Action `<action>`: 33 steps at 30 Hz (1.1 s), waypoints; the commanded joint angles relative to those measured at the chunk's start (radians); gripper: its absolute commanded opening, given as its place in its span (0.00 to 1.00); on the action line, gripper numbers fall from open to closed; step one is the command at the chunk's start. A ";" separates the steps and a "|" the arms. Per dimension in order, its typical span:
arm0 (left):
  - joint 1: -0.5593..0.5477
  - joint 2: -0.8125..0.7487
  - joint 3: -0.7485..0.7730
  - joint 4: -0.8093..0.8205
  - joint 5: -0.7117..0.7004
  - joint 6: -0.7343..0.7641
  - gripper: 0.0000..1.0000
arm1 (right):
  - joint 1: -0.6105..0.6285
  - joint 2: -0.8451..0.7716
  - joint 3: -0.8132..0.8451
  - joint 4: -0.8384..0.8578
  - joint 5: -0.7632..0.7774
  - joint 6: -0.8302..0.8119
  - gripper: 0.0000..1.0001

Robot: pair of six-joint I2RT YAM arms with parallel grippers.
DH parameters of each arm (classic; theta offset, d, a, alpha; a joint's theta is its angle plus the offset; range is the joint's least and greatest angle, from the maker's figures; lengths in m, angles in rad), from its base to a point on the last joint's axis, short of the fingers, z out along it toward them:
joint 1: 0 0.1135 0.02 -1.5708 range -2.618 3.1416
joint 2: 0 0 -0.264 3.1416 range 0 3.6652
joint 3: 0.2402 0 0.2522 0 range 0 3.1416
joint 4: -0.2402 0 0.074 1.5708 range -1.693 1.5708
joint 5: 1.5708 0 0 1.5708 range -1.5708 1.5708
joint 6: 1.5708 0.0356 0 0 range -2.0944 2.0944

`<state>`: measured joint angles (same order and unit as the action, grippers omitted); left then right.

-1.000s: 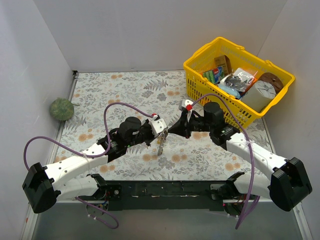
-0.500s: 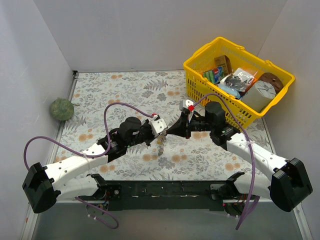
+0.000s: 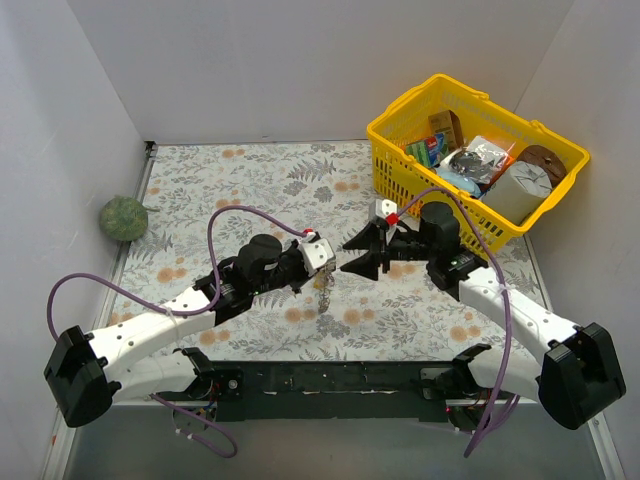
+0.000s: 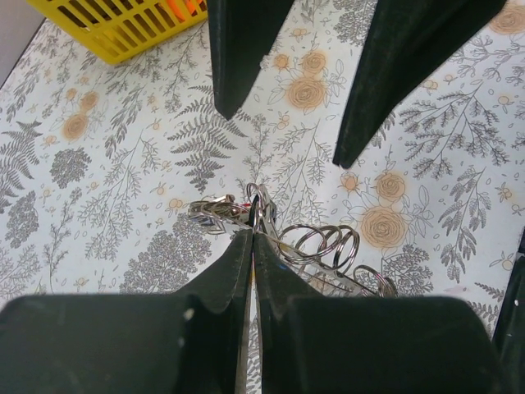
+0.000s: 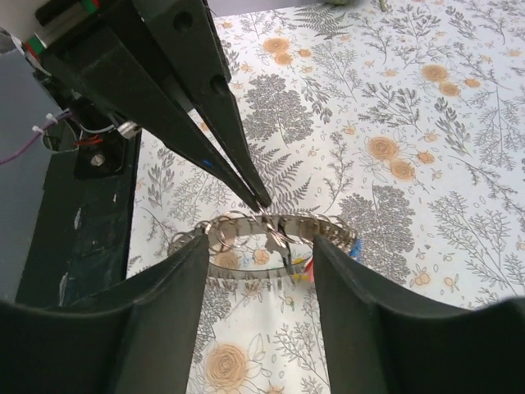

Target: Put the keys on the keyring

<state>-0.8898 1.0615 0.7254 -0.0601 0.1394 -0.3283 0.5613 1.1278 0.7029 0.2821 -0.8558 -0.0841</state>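
The keyring (image 5: 324, 226), a thin silvery ring with a ridged rim and small split rings on it, hangs well above the flowered table. My left gripper (image 4: 252, 234) is shut on its upper edge. In the top view the left gripper (image 3: 325, 265) sits mid-table with the keyring (image 3: 324, 292) dangling below it. Small keys (image 5: 300, 268) with red, yellow and blue heads hang from the ring. My right gripper (image 5: 261, 246) stands open, its fingers pointing at the ring but short of it. Seen from above, the right gripper (image 3: 346, 257) faces the left one.
A yellow basket (image 3: 392, 165) full of packets and a clock stands at the back right, just behind the right arm. A green ball (image 3: 122, 217) lies by the left wall. The basket corner (image 4: 123, 25) shows in the left wrist view.
My right gripper was shut at the ring and now stands open, drawn slightly back to the right. The left gripper has kept its hold, with the ring hanging from it.
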 commanded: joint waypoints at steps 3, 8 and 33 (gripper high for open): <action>-0.005 -0.072 -0.024 0.046 0.089 0.028 0.00 | -0.089 0.035 0.033 -0.054 -0.212 -0.173 0.66; -0.003 -0.089 -0.035 0.052 0.144 0.040 0.00 | -0.100 0.099 0.075 -0.073 -0.324 -0.209 0.65; -0.003 -0.087 -0.029 0.054 0.154 0.028 0.00 | -0.040 0.233 0.109 0.003 -0.333 -0.097 0.21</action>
<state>-0.8898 1.0061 0.6937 -0.0593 0.2890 -0.3027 0.5182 1.3567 0.7643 0.2649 -1.1843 -0.1875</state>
